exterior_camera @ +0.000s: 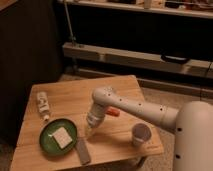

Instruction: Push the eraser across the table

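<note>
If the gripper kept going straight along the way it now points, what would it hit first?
The gripper points down and slightly left, near the wooden table. It would probably meet bare tabletop first, just right of the green plate, by the grey eraser's far end; depth is unclear.

Dim lab or workshop, gripper [89, 131] over small wooden table [75, 95], cluttered shelving [150, 10] behind

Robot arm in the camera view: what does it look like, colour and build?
The arm is off-white, made of thick rounded tubular segments with a bulbous elbow joint and small dark dots along the casing. It tapers to the gripper, pale like the arm, above the wooden table beside the green plate. No loose cables or markings show.
</note>
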